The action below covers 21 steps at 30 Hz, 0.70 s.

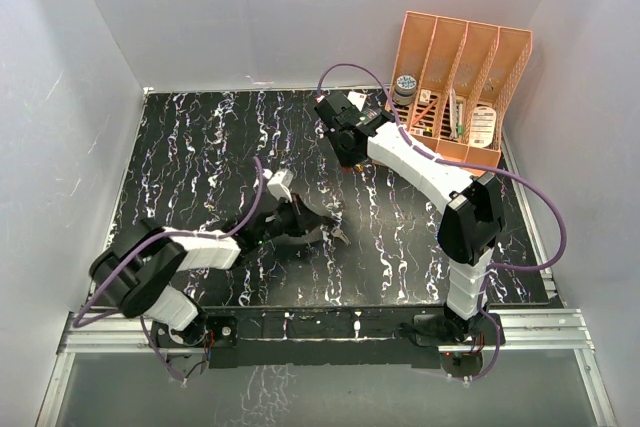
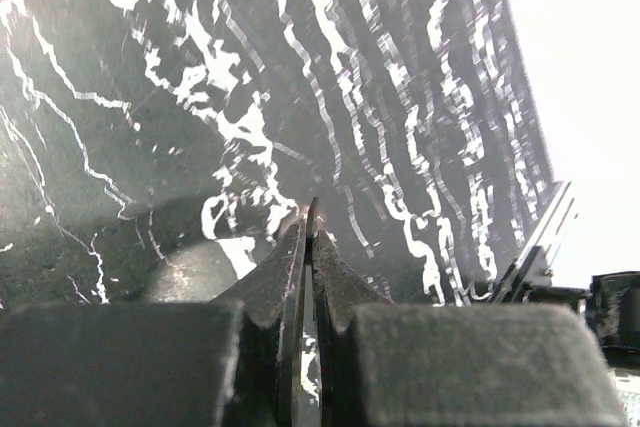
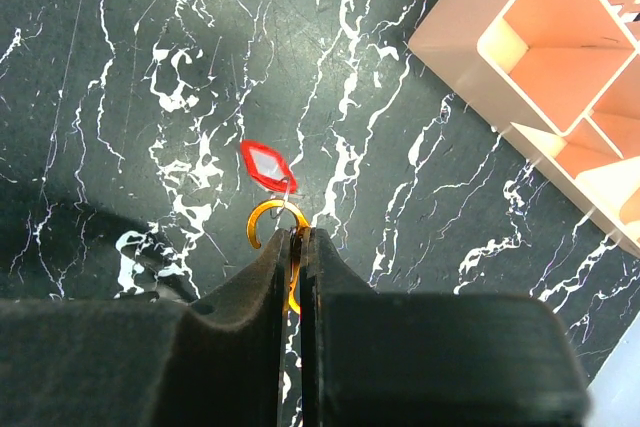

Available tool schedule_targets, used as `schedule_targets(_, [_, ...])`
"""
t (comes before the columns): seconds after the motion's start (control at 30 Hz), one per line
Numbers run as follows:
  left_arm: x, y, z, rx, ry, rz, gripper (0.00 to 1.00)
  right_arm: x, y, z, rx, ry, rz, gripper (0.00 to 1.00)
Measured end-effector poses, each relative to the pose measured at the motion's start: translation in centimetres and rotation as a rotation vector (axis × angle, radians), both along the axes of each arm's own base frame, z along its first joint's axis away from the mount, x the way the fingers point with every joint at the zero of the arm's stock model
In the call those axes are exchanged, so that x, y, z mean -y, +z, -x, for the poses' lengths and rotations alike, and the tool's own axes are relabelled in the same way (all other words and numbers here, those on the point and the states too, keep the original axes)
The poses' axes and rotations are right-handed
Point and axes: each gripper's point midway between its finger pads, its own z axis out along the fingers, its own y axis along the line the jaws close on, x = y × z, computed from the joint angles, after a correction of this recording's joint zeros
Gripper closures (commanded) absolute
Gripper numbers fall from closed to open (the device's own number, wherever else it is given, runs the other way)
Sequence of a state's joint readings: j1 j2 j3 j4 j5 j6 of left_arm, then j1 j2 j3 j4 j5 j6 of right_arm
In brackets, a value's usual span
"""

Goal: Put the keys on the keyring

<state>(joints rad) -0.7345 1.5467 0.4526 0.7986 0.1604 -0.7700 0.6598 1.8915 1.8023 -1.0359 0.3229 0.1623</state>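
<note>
My right gripper [image 3: 301, 234] is shut on the thin orange keyring [image 3: 262, 215], which sticks out past the fingertips as an open curve. The red key [image 3: 268, 164] tag hangs from that ring by a fine wire loop, above the black marbled table. In the top view the right gripper [image 1: 345, 155] is at the table's back middle. My left gripper [image 1: 320, 219] is lower, near the table's centre, shut on a thin pale blade [image 2: 311, 210] seen edge-on between its fingertips. This appears to be the black-headed key; its head is hidden in the jaws.
An orange slotted rack [image 1: 465, 87] with small items stands at the back right; its corner shows in the right wrist view [image 3: 540, 57]. White walls enclose the table on three sides. A metal rail [image 1: 330, 332] runs along the near edge.
</note>
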Motion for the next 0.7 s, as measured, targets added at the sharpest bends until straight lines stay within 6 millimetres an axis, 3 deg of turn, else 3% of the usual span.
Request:
schedule_targets(0.13, [-0.7,4.3,-0.5,0.115,0.030,0.066,1.00,0.0,0.0,0.0,0.002,0.000,-0.002,1.00])
schedule_targets(0.3, [-1.8,7.7,-0.7,0.227,0.067,0.120,1.00,-0.3,0.1,-0.3,0.012,0.001,-0.013,1.00])
schedule_targets(0.7, [-3.0,8.4,-1.9,0.287,0.109,0.099,1.00,-0.4,0.1,0.1,0.006,0.010,-0.030,1.00])
